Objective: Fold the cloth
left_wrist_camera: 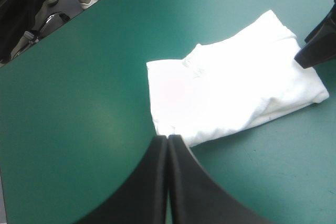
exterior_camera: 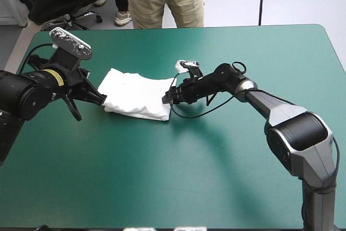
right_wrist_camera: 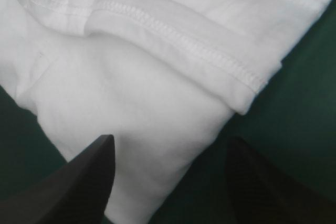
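One T-shirt (exterior_camera: pixel 138 94), white, folded into a compact bundle, lay on the teal-green tabletop (exterior_camera: pixel 216 177), left of centre and in its farther half. At the bundle's left end was the left end effector (left_wrist_camera: pixel 168 139), clenched, its black fingers (left_wrist_camera: pixel 147 182) meeting in one pointed arch whose tip hung clear of the cloth's edge. At the bundle's right end was the right end effector (right_wrist_camera: pixel 169 142), released, its fingers standing apart astride a corner of the cloth. The high and left wrist views recorded both arms at opposite ends of the bundle. Only the right wrist view recorded stacked layers with stitched hems. Both wrist views recorded creases in the top layer.
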`<act>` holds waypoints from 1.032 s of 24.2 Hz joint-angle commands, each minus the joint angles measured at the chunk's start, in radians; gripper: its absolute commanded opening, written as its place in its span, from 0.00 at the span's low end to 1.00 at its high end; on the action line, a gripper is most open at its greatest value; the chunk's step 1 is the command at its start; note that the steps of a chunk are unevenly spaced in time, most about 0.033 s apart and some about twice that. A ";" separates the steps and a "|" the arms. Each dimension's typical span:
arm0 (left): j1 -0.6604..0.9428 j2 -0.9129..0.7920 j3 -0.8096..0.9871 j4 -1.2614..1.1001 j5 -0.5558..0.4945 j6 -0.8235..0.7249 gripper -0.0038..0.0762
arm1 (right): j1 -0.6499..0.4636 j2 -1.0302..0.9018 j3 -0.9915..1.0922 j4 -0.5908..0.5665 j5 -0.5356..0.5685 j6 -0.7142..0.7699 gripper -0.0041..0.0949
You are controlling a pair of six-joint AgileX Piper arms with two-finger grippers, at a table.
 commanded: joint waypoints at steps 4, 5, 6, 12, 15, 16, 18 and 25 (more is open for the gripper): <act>-0.002 0.008 -0.023 0.008 -0.036 -0.013 0.03 | -0.004 -0.012 -0.024 0.112 0.030 -0.081 0.31; -0.002 0.008 -0.023 0.008 -0.036 -0.013 0.03 | -0.004 -0.012 -0.024 0.115 0.027 -0.108 0.13; -0.002 0.008 -0.023 0.008 -0.036 -0.013 0.03 | -0.004 -0.012 -0.024 0.119 0.027 -0.118 0.04; -0.002 0.008 -0.023 0.008 -0.032 -0.013 0.03 | -0.032 -0.056 -0.024 0.041 0.019 -0.118 0.03; -0.002 0.008 -0.023 0.003 -0.025 -0.013 0.03 | -0.070 -0.120 -0.017 -0.135 0.026 -0.034 0.03; -0.002 0.008 -0.023 -0.001 -0.023 -0.013 0.03 | -0.087 -0.150 -0.005 -0.206 0.026 -0.003 0.03; -0.002 0.008 -0.023 -0.003 -0.019 -0.013 0.03 | -0.124 -0.207 0.032 -0.314 0.042 0.043 0.03; -0.002 0.008 -0.023 -0.003 0.012 -0.013 0.03 | -0.376 -0.464 0.345 -0.449 -0.002 0.060 0.03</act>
